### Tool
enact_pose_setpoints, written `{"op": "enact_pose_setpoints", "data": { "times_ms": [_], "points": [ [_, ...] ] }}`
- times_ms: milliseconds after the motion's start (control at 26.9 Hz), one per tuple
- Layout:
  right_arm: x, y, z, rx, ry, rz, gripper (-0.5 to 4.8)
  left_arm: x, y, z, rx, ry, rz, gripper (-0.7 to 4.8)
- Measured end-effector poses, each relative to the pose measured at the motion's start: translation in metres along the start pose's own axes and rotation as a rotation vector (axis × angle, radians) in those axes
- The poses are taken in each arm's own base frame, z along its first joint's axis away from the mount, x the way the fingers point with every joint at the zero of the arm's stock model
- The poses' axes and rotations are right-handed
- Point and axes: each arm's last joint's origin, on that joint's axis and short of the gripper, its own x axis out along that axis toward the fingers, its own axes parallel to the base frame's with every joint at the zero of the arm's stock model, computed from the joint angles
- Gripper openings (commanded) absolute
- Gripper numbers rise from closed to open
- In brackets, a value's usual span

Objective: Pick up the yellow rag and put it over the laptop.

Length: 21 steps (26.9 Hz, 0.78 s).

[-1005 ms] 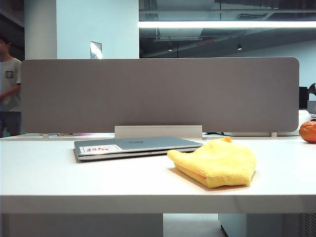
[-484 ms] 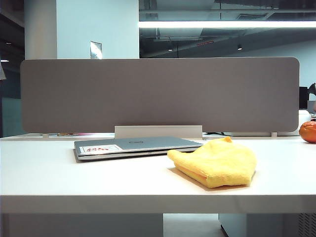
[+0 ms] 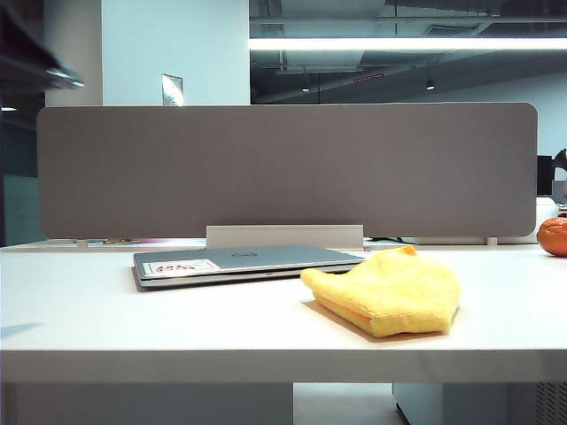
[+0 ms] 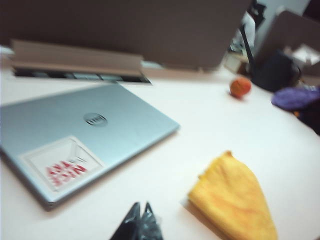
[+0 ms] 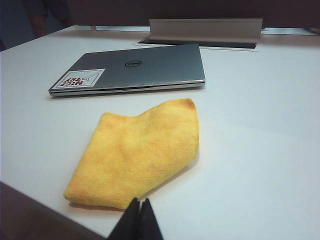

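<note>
We saw the laptop (image 3: 239, 263) lying shut left of centre on the white table (image 3: 106, 328), long axis across the frame. Right of it the yellow rag (image 3: 387, 290) lay folded, peak toward the grey divider (image 3: 283, 168); an orange fruit (image 3: 554, 235) sat far right. The left gripper (image 4: 140, 220) and right gripper (image 5: 140, 217) were both closed, empty.

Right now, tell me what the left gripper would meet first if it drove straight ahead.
Probably the grey divider: the shut left gripper points nearly level, well above the table. Depth is unclear.
</note>
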Motion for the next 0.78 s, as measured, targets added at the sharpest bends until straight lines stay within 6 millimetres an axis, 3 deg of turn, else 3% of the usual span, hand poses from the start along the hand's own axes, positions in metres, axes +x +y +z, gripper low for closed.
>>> {"op": "enact_pose_setpoints", "data": {
  "times_ms": [186,409,521,781],
  "points": [
    [0.0,0.0,0.0,0.0,0.0,-0.008,0.0,0.028,-0.014,-0.001,-0.003,0.078,-0.021,-0.05],
    [0.0,0.0,0.0,0.0,0.0,-0.015,0.0,0.079,-0.036,-0.001,0.002,0.199,-0.074,-0.05],
    [0.0,-0.001,0.0,0.0,-0.001,-0.018,0.0,0.123,-0.051,-0.006,0.007,0.283,-0.107,-0.05],
    [0.0,-0.001,0.0,0.0,-0.001,-0.019,0.0,0.167,-0.07,-0.018,0.018,0.349,-0.154,-0.04]
  ]
}}
